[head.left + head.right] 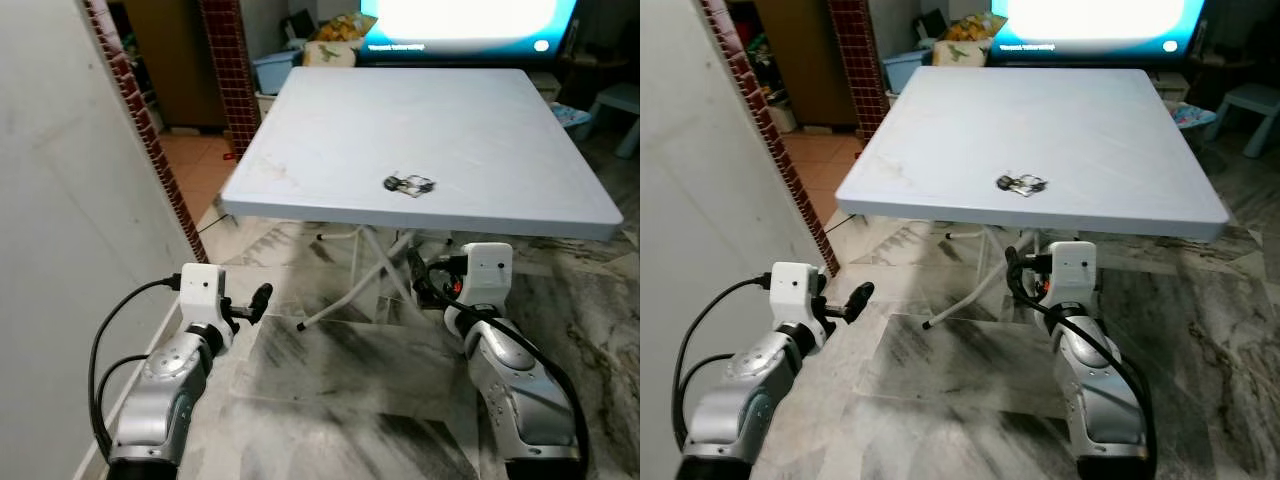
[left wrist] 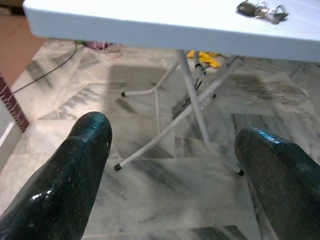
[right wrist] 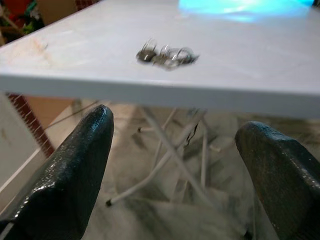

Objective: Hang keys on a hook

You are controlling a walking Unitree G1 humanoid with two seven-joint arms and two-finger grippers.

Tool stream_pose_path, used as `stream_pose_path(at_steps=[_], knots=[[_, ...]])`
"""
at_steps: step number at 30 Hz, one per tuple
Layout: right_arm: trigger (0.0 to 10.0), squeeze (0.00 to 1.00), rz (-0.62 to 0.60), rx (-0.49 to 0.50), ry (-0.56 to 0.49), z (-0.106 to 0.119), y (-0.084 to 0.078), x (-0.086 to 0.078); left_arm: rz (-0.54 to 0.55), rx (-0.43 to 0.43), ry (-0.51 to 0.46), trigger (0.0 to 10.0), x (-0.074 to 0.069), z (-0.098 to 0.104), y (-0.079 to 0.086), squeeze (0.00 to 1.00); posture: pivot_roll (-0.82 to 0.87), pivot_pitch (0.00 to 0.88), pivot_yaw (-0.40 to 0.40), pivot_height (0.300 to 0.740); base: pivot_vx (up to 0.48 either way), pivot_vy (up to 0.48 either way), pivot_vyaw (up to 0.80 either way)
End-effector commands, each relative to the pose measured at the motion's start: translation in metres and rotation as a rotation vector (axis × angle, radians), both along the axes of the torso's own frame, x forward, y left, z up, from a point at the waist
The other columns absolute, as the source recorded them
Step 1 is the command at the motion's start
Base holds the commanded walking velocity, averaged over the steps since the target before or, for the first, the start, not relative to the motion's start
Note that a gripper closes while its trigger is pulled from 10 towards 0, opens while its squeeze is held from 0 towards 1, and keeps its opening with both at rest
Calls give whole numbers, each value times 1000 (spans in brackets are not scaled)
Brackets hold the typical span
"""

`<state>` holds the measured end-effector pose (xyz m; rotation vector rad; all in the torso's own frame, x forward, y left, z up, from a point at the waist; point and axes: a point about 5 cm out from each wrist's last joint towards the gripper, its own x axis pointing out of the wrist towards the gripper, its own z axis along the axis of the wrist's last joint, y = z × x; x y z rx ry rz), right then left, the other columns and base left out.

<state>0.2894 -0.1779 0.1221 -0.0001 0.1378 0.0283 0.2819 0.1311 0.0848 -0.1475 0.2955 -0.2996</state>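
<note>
Table (image 1: 330,130): white folding top on crossed metal legs, marble floor (image 1: 360,400) underneath.
Left gripper (image 2: 170,165): in front of the table edge, fingers spread, nothing held.
Right gripper (image 3: 175,165): in front of the near edge, fingers parted, nothing held.
Keys (image 1: 409,184): flat on the tabletop near its front edge.

A home: television (image 1: 465,22), folding table (image 1: 330,120), marble floor (image 1: 350,400).

Both silver arms are reaching forward at about table height, elbows bent. The left tool (image 2: 170,170) is pointing ahead with its black fingers (image 2: 75,180) spread wide, holding nothing. The right tool (image 3: 175,170) is doing likewise, its fingers (image 3: 70,170) parted and empty.
</note>
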Motion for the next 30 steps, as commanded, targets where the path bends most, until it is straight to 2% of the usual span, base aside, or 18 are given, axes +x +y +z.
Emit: stream_pose_path(at_steps=[1, 14, 30], knots=[[10000, 0, 42, 18, -20, 5, 11, 2, 38, 27, -6, 10000, 1, 2, 14, 0, -50, 67, 50, 740, 296, 0, 0], [10000, 0, 54, 8, -34, 8, 12, 4, 30, 25, -1, 10000, 1, 1, 11, 0, -54, 63, 47, 740, 310, 0, 0], [10000, 0, -14, -24, -63, 12, 4, 6, 16, 23, 5, 10000, 0, 0, 10, 0, -54, 61, 48, 740, 330, 0, 0]])
